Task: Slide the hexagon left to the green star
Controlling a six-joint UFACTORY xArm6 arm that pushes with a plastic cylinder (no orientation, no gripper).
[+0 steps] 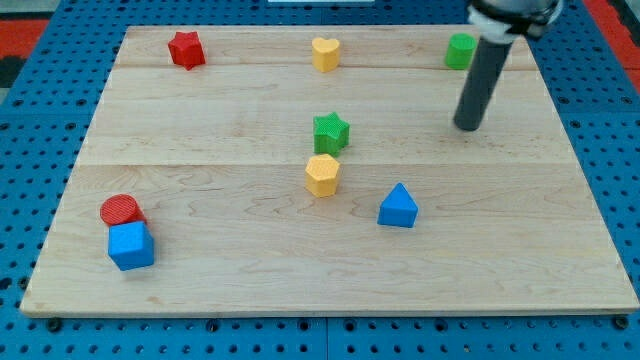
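A yellow hexagon [322, 174] lies near the board's middle, just below the green star [330, 131] and almost touching it. My tip [466, 127] is at the end of the dark rod at the view's upper right. It stands well to the right of both blocks and touches neither.
A red star [186, 49] is at the top left and a yellow heart [325, 53] at top centre. A green block [460, 50] sits partly behind the rod. A blue triangular block [398, 207] is at lower right, and a red cylinder [121, 210] touches a blue cube [131, 245] at lower left.
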